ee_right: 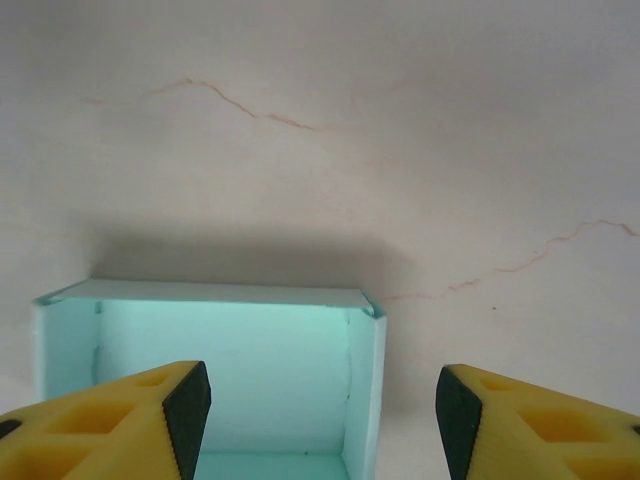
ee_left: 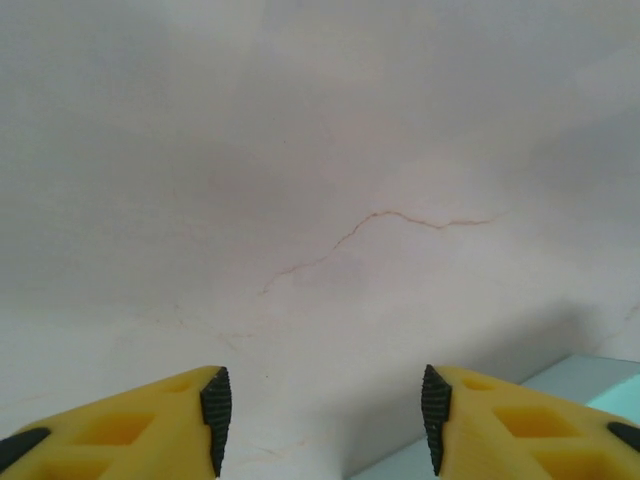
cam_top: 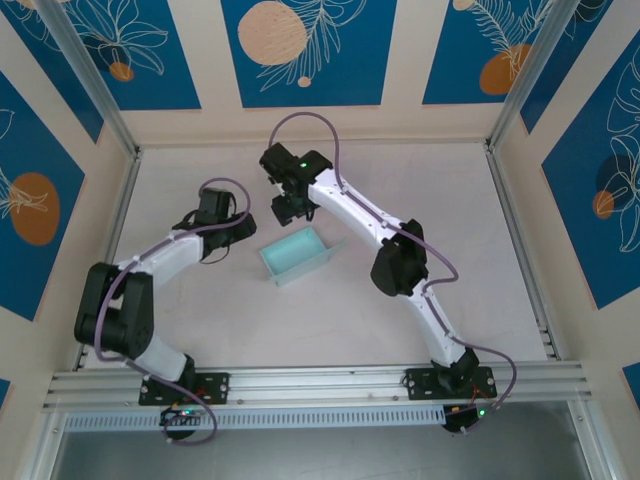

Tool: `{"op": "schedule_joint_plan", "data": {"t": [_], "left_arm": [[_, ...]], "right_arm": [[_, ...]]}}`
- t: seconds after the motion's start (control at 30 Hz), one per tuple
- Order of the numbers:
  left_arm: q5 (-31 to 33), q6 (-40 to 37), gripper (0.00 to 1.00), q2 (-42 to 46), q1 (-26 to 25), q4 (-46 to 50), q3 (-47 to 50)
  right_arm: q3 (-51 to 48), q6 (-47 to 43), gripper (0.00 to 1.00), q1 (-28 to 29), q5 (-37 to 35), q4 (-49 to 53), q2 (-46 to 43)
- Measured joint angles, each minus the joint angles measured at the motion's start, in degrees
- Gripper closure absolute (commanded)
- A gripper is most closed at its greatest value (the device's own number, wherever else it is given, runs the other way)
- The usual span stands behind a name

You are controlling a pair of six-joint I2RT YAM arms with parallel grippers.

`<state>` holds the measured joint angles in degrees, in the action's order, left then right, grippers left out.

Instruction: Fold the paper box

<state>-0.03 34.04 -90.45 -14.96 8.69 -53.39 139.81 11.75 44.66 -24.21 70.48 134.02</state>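
Pale veined tabletop (cam_top: pixel 300 330) — cream walls (cam_top: pixel 210 60) with blue floral panels (cam_top: pixel 340 60), aluminium rails (cam_top: pixel 320 380)

The left hand (ee_left: pixel 325 420) and the right hand (ee_right: pixel 322 420) both tilt downward, jaws parted, gripping nothing.

The left arm (cam_top: pixel 165 255) and the right arm (cam_top: pixel 350 205) each had glossy white links between bulky black joint housings. Each stood on a black base plate (cam_top: pixel 182 385) and had a thin lilac cable (cam_top: pixel 300 117) looping along it. A small green light (cam_top: pixel 303 162) glowed on the right wrist housing, and the left gripper (ee_left: pixel 325 405) and right gripper (ee_right: pixel 322 410) carried yellow plastic fingers (ee_left: pixel 120 430) with rectangular recesses and black ribbed pads (ee_left: pixel 216 405).
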Motion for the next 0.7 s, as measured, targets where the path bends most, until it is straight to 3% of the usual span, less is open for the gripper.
{"op": "schedule_joint_plan", "data": {"t": [0.1, 0.43, 0.57, 0.7], "left_arm": [[-1.7, -1.8, 0.57, -4.4, 0.1, 0.4, -2.7], [-4.4, -4.6, 0.69, -10.7, 0.1, 1.2, -4.1], [-5.7, -4.6, 0.69, -12.0, -0.2, 1.2, -4.1], [-7.1, -4.6, 0.69, -12.0, -1.0, 0.5, -3.2]], "right_arm": [[-8.6, 1.8, 0.39, 0.1, -0.9, -2.5, -9.8], [-45.8, 14.9, 0.61, -0.4, -3.0, -12.2, -48.3], [-59.4, 21.3, 0.66, -0.5, -2.6, -13.7, -56.4], [-72.3, 27.8, 0.65, -0.5, -1.1, -15.1, -60.0]]}}
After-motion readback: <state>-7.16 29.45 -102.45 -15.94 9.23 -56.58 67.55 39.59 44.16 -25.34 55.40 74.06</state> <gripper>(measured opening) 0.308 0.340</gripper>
